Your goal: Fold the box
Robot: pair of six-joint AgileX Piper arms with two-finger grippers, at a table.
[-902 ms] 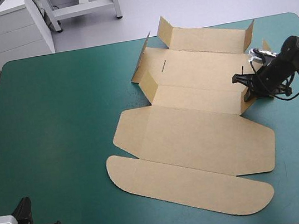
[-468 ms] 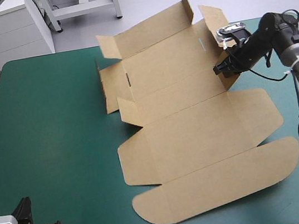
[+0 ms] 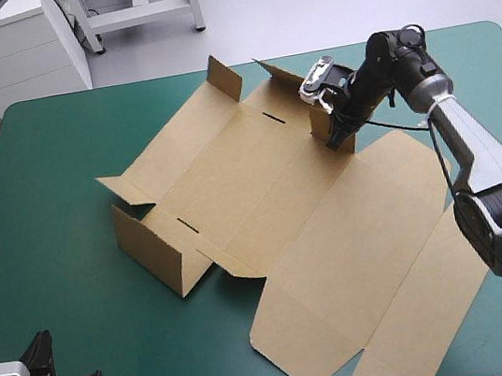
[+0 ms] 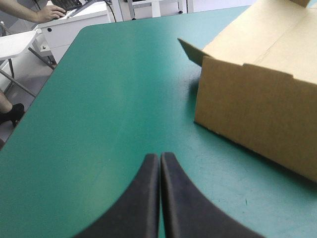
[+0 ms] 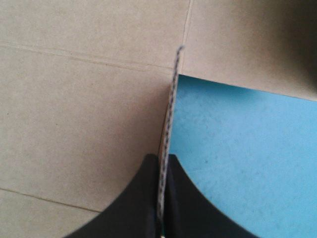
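– Brown box (image 3: 262,196), location?
– Centre of the frame on the teal-green table (image 3: 55,208). Sheet mostly flat, one wall raised at centre left, flaps up toward the far edge.
– Right tool (image 3: 336,135)?
– Upper right of centre, clamped on a raised flap of the box.
– Left tool (image 4: 159,157)?
– Lower left corner, pressed closed, raised wall ahead.

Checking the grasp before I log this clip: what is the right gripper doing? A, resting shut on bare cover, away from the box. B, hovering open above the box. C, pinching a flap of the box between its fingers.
C: the right wrist view shows the right gripper all but shut, with a thin edge of the box between its fingers.
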